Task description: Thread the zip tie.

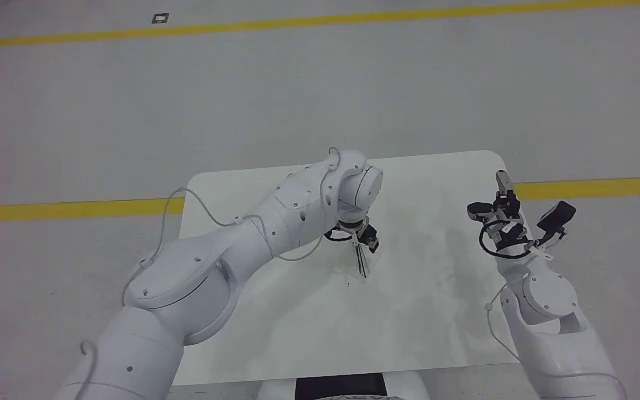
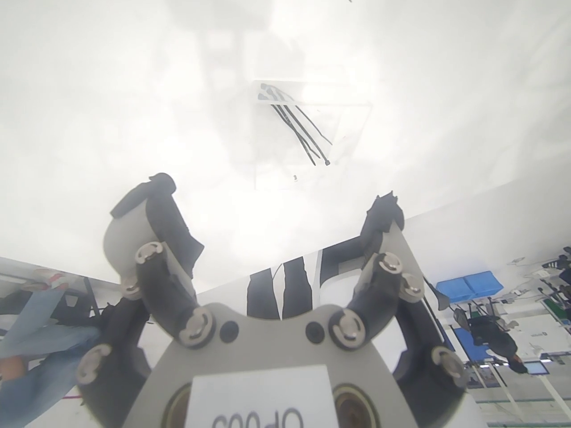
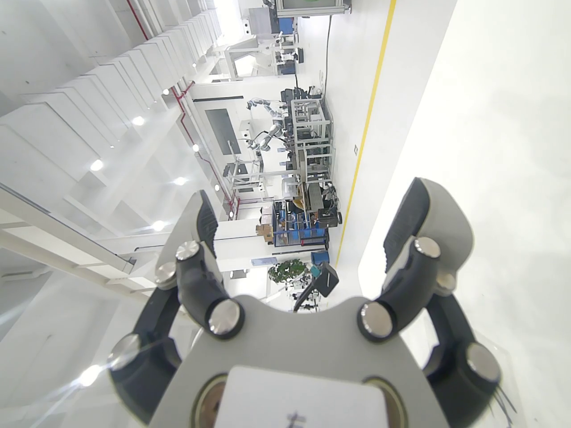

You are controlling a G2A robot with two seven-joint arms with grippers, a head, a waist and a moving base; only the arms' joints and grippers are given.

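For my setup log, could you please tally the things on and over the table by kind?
Zip ties: about 4, overlapping in a bundle
Clear container: 1
Grippers: 2, left gripper and right gripper, both open
Table: 1
Total: about 8

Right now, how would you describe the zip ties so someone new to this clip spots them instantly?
Start at the white table; near its middle, close in front of the left tool, lies a small bundle of zip ties. They are thin black strips, bunched at one end and splayed at the other, far longer than the tiny dark speck beside them.
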